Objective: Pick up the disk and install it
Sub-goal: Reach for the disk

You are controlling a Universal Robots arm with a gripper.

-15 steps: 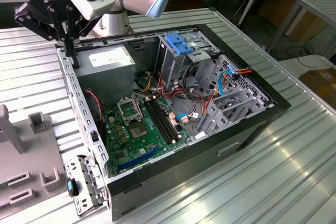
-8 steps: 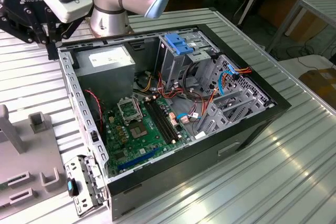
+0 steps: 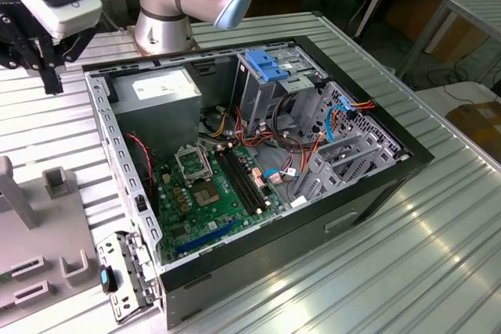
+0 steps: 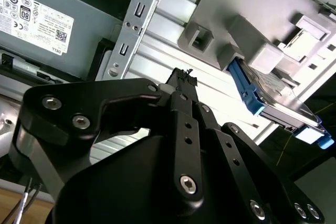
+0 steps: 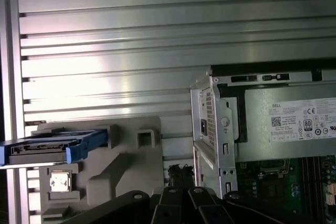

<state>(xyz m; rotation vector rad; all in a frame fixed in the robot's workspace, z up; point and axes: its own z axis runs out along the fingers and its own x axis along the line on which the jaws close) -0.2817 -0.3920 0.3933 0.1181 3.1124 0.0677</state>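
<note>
hovering over the ribbed counter [image 3: 438, 256] at the upper left of the exterior view, the pincer [image 3: 52, 84] has its tips together on nothing, beside the open computer case [image 3: 368, 197]. in the first wrist view the disk [image 5: 42, 149] stands on edge in a slot of the grey holder [image 5: 131, 166], near the pincer but apart from it, likely propped so its blue rail can be gripped. the power supply [image 5: 254, 129] carries a white label [image 5: 302, 120] of small print and marks.

exterior view high above case [image 3: 329, 228]; both wrist views close, share fixture [image 5: 123, 166] [image 4: 244, 3]
</note>
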